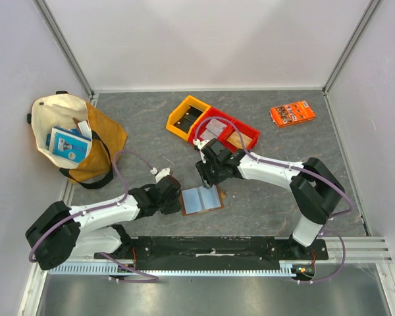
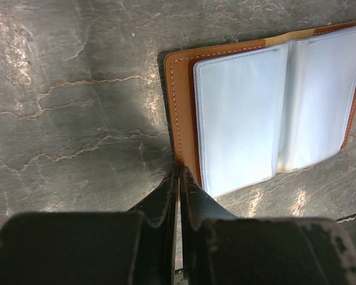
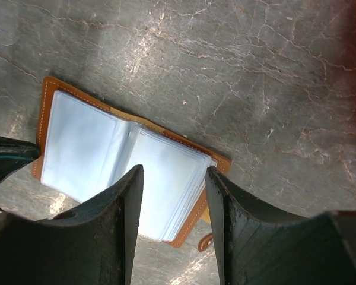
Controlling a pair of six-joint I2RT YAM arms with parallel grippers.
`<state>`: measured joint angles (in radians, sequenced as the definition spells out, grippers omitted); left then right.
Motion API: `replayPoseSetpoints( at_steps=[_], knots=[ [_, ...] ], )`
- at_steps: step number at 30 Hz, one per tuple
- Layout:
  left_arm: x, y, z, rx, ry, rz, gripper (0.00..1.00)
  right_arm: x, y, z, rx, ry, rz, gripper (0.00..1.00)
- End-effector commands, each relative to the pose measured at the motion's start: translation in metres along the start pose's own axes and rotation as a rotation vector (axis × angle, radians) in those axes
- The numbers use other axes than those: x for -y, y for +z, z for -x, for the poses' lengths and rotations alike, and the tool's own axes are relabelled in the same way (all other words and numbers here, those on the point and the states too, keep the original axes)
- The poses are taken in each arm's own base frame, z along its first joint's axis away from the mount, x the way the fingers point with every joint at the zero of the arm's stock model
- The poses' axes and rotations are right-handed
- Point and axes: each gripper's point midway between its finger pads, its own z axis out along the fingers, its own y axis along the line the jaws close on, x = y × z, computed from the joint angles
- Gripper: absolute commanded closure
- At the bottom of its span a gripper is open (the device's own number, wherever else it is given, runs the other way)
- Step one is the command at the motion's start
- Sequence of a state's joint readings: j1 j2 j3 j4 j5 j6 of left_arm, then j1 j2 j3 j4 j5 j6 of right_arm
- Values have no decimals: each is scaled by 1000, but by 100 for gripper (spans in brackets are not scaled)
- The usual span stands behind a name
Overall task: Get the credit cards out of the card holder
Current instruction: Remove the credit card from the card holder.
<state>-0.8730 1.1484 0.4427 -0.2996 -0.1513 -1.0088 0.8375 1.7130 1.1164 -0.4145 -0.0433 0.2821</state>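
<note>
Lying open near the front edge of the grey table (image 1: 145, 125), walled in white on three sides, the card holder (image 1: 202, 199) shows us pale sleeves (image 2: 237, 119). Our left gripper (image 2: 178, 172) pinches its brown edge; our right gripper (image 3: 173, 172) hangs spread above its right half.

No legible text; orange packet (image 1: 293, 113) print too small, perhaps lettering, unreadable

Bright, even overhead light is washing the top view, the arms casting only soft shadows on the grey table (image 1: 283, 197). In both wrist pics, glare is streaking the surface and sheening the card holder (image 2: 243, 119) sleeves. Near foreground is going dark and soft.
</note>
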Motion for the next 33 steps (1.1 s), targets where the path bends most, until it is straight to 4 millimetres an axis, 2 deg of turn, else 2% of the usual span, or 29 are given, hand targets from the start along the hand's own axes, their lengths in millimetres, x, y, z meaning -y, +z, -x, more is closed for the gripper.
replayPoseSetpoints(
  at_steps=[1, 12, 18, 24, 33],
  knots=[
    [-7, 1, -6, -33, 46, 40, 93, 2, 8, 8, -9, -79, -7, 47],
    [-7, 3, -7, -42, 49, 42, 97, 4, 18, -4, -52, -105, -4, 47],
    [-6, 3, -7, -43, 47, 38, 98, -6, 17, -3, -57, -107, 50, 56],
    [-6, 3, -8, -47, 46, 34, 98, -6, 14, -3, -63, -102, 54, 66],
    [-4, 4, -10, -53, 48, 20, 98, -26, 11, -4, -79, -79, 157, 67]
  ],
)
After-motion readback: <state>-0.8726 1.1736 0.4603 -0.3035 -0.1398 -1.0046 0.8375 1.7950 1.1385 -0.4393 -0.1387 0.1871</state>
